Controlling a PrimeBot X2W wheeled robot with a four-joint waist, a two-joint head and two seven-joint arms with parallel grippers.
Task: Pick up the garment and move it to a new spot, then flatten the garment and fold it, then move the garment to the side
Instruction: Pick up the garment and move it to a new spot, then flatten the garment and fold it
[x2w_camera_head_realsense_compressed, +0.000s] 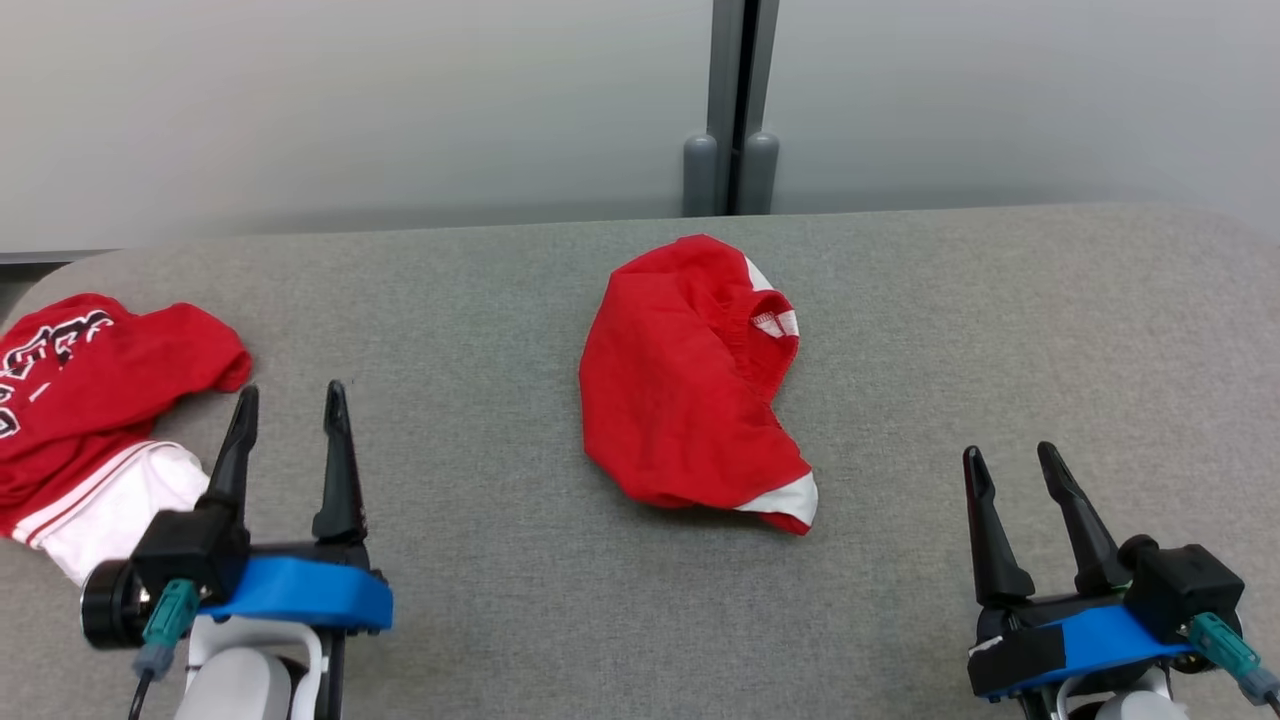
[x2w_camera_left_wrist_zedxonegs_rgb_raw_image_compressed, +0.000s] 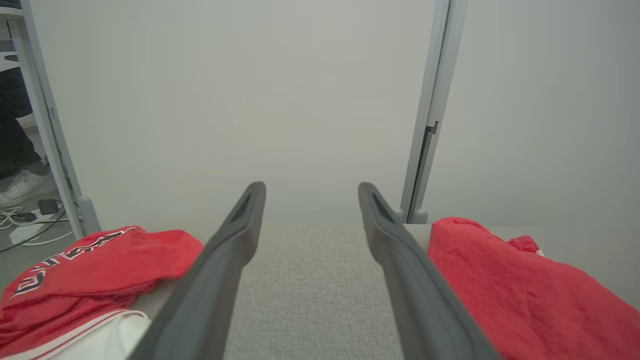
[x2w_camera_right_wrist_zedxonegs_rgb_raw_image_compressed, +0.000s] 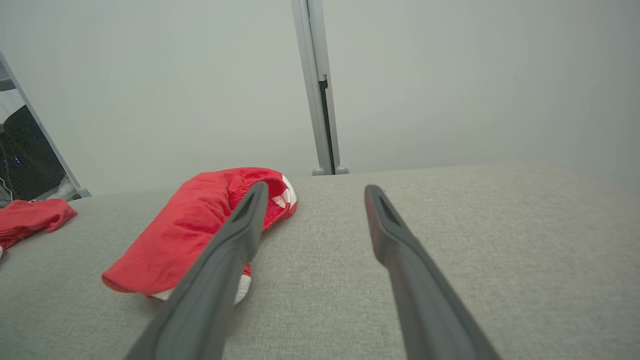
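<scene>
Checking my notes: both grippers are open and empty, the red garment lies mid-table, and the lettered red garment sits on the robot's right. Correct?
Not quite: the lettered red garment sits on the robot's left, beside the left gripper, as the head view shows. The rest stands.

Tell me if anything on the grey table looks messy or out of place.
The red cloth garment with white trim lies bunched mid-table, neither flat nor folded. Another red lettered garment sits heaped at the left edge.

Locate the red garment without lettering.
The red garment lies crumpled at the centre of the head view, ahead of and between the left pincer and right pincer, touching neither.
</scene>
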